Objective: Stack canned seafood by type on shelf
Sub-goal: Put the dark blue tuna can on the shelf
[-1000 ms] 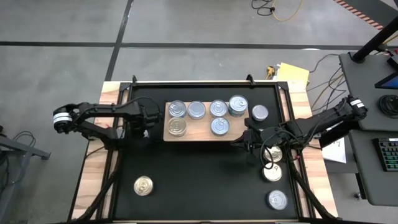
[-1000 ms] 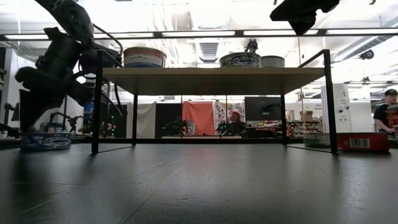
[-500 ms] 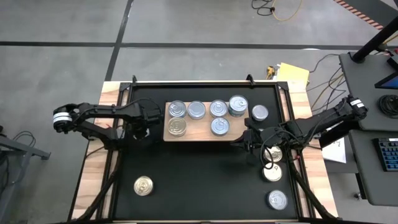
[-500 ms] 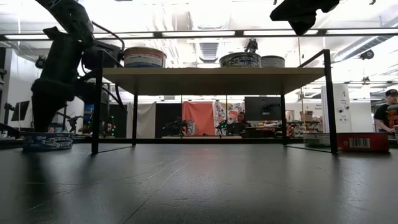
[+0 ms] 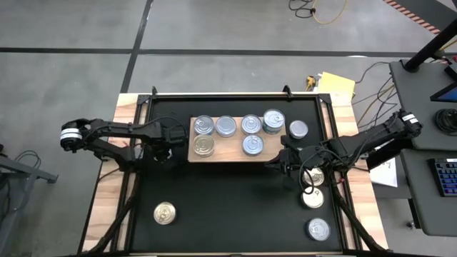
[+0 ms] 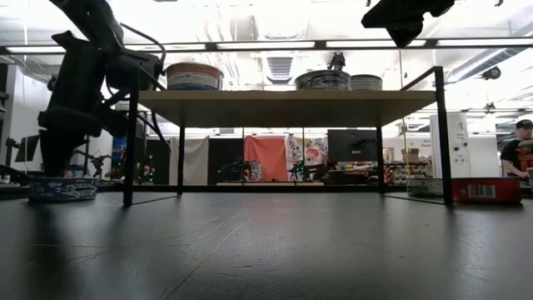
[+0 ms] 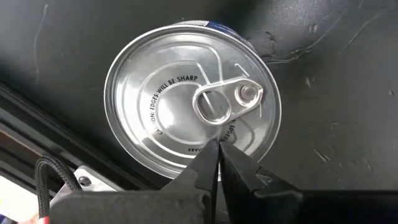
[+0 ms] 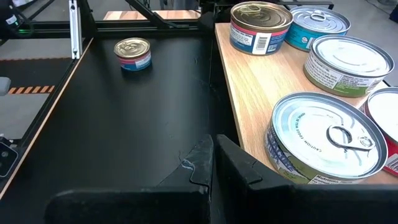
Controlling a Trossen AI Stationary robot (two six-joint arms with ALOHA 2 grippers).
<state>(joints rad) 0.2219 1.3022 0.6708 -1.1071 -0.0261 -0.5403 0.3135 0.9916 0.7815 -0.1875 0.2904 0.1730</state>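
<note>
The shelf [image 5: 232,151] is a light-wood board on thin black legs, also seen in the low view [image 6: 283,102] and the right wrist view [image 8: 261,81]. Several tins stand on it [image 5: 226,126], one pair stacked [image 5: 273,120]. My left gripper [image 5: 161,140] is shut and points down, just left of the shelf. It is over a silver pull-tab can [image 7: 193,102] with a blue side label [image 6: 62,190] that stands on the black mat. My right gripper [image 5: 282,158] is shut and hovers off the shelf's near right corner, touching nothing [image 8: 214,146]. My left gripper [image 7: 219,148] comes from above, and its shut fingertips stand over the can's lid [image 7: 186,134] just beside the pull tab [image 7: 221,102]. I cannot tell whether they touch the lid. The can stands flat on the mat.
Loose tins lie on the mat: one right of the shelf [image 5: 298,129], three near the right edge [image 5: 314,175] [image 5: 312,198] [image 5: 318,229], and a gold one near left [image 5: 165,213]. One tin near the right edge has a red label. The space under the shelf is open.
My left gripper has shifted slightly to the right, toward the shelf. It has swung from a tilt to pointing straight down over the blue-labelled can. The right arm and all the tins have kept still.
</note>
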